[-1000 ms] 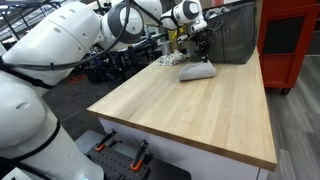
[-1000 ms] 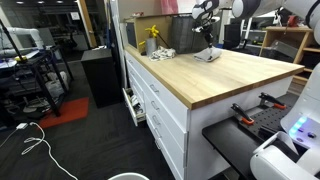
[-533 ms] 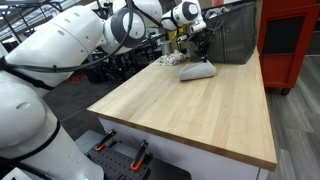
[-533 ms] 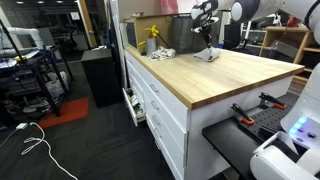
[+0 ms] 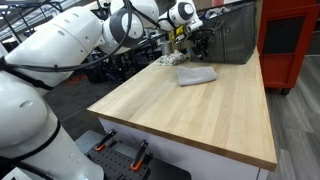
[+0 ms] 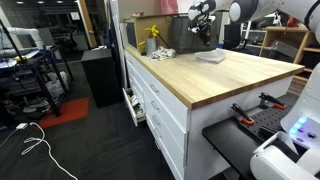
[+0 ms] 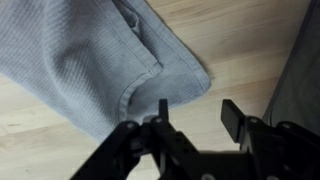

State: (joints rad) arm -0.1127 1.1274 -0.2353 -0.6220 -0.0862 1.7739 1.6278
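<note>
A grey ribbed cloth (image 5: 197, 75) lies flat on the far end of the wooden table (image 5: 190, 115); it also shows as a flat patch of cloth (image 6: 211, 57) from the side. My gripper (image 5: 198, 43) hangs a little above the cloth, apart from it. In the wrist view the cloth (image 7: 90, 55) fills the upper left, with its hemmed corner just beyond the left fingertip (image 7: 163, 106). The gripper (image 7: 197, 110) is open, and only bare wood shows between its fingers.
A dark grey bin (image 5: 235, 35) stands at the back of the table, close behind the gripper. A red cabinet (image 5: 290, 40) is beside it. A yellow object (image 6: 152, 38) and a crumpled white item (image 6: 165, 53) sit near the table's far corner.
The jaws have opened and let go of the cloth. The cloth, earlier pulled up into a peak, now lies flat, and the gripper has lifted slightly.
</note>
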